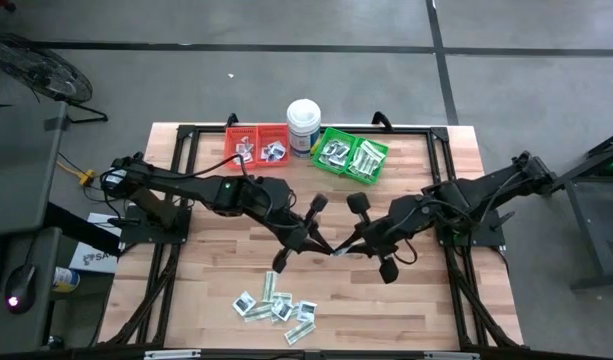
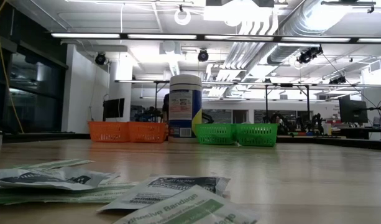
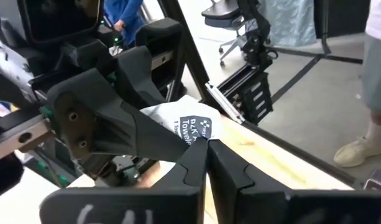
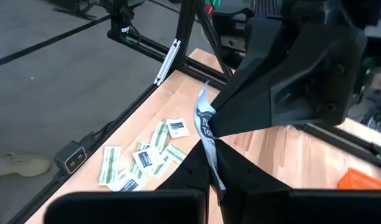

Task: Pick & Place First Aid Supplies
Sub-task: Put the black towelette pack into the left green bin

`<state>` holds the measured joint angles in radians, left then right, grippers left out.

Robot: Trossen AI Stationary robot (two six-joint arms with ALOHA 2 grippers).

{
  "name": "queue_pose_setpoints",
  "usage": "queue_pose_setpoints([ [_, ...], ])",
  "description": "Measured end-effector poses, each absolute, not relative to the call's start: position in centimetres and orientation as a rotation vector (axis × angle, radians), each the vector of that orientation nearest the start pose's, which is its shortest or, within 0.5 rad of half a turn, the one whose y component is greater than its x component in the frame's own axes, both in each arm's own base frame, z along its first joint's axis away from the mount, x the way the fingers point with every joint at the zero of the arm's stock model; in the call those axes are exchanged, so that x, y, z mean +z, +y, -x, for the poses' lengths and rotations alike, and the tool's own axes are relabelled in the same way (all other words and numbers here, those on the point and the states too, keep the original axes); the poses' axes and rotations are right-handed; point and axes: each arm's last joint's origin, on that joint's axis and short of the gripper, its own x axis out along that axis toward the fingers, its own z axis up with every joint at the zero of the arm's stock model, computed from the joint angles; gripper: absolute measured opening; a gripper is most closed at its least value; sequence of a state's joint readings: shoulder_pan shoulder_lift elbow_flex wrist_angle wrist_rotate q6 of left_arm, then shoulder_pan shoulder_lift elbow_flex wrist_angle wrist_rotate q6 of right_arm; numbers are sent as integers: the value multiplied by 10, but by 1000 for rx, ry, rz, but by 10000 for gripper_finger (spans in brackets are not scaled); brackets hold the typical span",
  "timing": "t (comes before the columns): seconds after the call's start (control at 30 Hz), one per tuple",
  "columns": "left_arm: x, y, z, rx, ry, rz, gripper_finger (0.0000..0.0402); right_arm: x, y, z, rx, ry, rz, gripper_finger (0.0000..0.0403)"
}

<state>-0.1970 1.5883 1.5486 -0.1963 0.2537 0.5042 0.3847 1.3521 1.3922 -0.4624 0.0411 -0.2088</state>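
Packets (image 2: 171, 190) heaped nearest | both claws (image 1: 338, 250) clamp one white packet (image 3: 191, 124) | red bin (image 1: 258, 145), green bin (image 1: 353, 155) hold packets

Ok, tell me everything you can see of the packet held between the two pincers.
The packet is a small, flat white sachet with dark print, thin and slightly crumpled like paper or foil. It hangs in the air above the middle of the wooden table, off the surface. The left pincer and the right pincer are both shut on it from opposite sides, tips meeting at the packet. It stands on edge, apart from the loose pile of packets near the table's front edge.
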Motion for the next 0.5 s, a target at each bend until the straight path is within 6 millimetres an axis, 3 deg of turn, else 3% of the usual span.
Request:
queue_pose_setpoints([
  [0.23,394,-74,-351,-406,199,-519,93,388,105,-272,284,437,246,2],
  [0.37,404,-65,-329,-296,296,-544,152,379,95,-270,183,548,202,2],
  [0.5,422,-56,-298,-171,340,-534,180,371,79,-269,83,657,117,1],
])
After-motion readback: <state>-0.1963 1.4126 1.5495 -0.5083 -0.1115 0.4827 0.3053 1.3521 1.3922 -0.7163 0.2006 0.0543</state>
